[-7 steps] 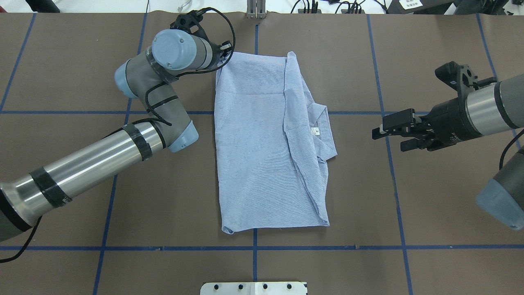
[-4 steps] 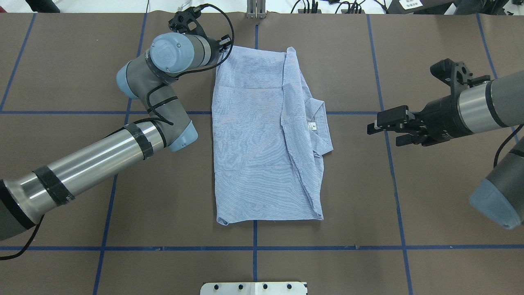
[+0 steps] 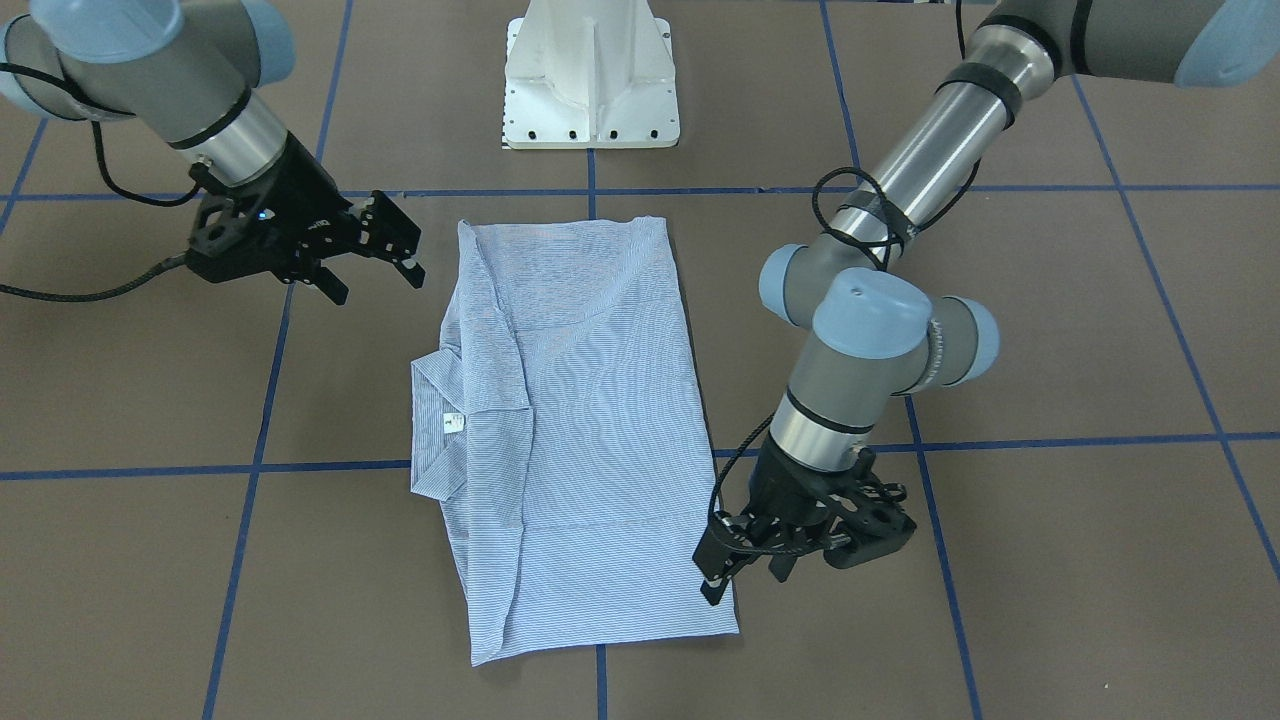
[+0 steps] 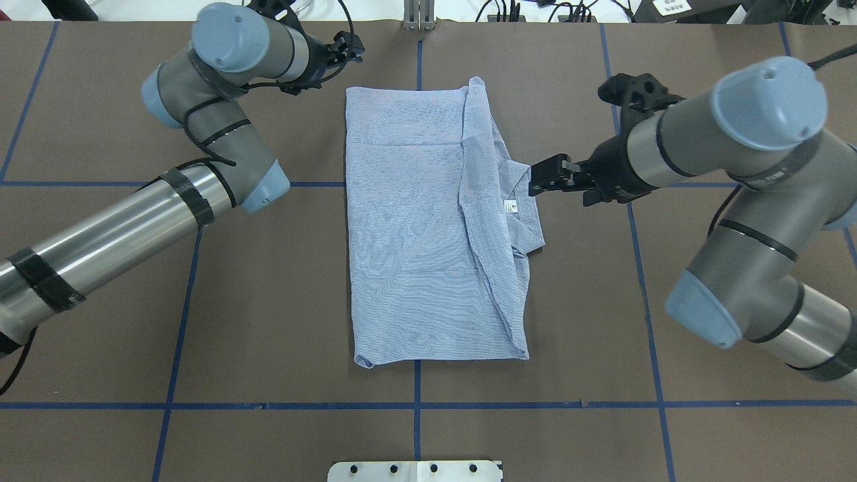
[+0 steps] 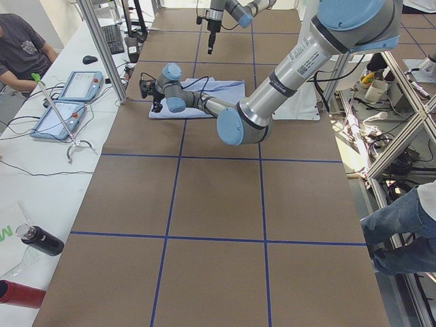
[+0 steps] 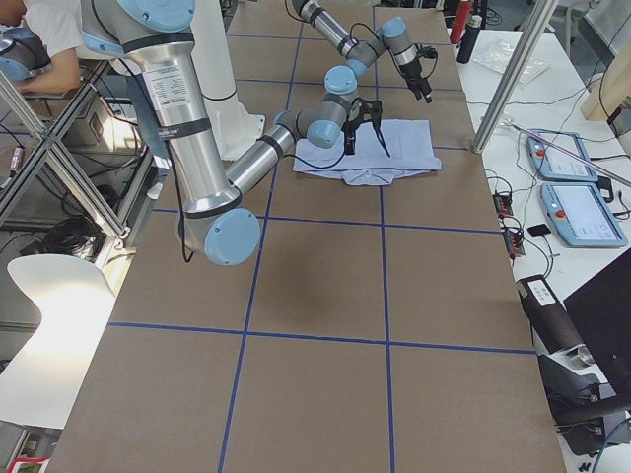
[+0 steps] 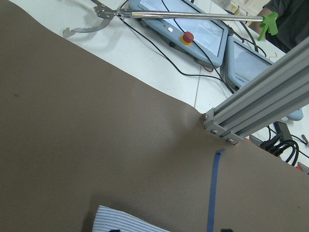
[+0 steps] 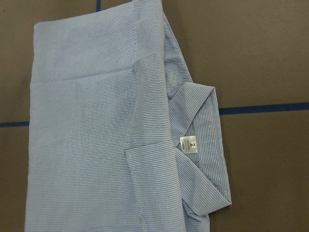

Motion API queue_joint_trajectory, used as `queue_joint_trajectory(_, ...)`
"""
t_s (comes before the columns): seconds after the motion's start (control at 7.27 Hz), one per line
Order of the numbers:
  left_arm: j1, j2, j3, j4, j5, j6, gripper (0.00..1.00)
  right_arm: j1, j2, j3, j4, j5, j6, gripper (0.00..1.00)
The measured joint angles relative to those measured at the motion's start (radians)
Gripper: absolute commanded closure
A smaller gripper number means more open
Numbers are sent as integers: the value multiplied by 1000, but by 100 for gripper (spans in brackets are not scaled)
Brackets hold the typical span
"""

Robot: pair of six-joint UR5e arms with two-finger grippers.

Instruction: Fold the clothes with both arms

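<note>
Nearby, folded shirt (image 4: pixel 415 234), 2 pendants (image 5: pixel 80 86), perhaps a mouse (image 5: pixel 89 59)

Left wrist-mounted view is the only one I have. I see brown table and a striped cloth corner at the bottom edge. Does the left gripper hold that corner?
Observer: No. The front-facing view shows the left gripper open beside the far corner of the shirt, gripping nothing.
Operator: Where is the right gripper?
Observer: The right gripper is open too, beside the collar, which sticks out on that side.
Operator: Is the shirt folded?
Observer: Yes, it lies flat on the table as a long rectangle.
</note>
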Motion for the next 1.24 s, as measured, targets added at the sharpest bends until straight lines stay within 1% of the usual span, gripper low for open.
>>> queue_joint_trajectory(0.14, -24, 83, -111, 60, -64, 51, 0, -38, 90, -42, -119, -65, -73, 0)
queue_joint_trajectory(0.28, -35, 171, -232, 118, -100, 98, 0, -75, 161, -107, -176, -130, -122, 0)
queue_joint_trajectory(0.41, -39, 243, -332, 164, -128, 128, 0, -108, 223, -189, -199, -184, -147, 0)
queue_joint_trajectory(0.55, -40, 286, -391, 184, -144, 140, 0, -136, 281, -280, -214, -231, -166, 0)
queue_joint_trajectory(0.69, -40, 309, -415, 191, -150, 144, 0, -155, 329, -361, -232, -270, -195, 0)
queue_joint_trajectory(0.96, -39, 324, -427, 194, -153, 146, 0, -180, 383, -471, -253, -312, -252, 0)
queue_joint_trajectory(1.24, -37, 325, -428, 194, -154, 145, 0, -191, 393, -519, -264, -320, -282, 0)
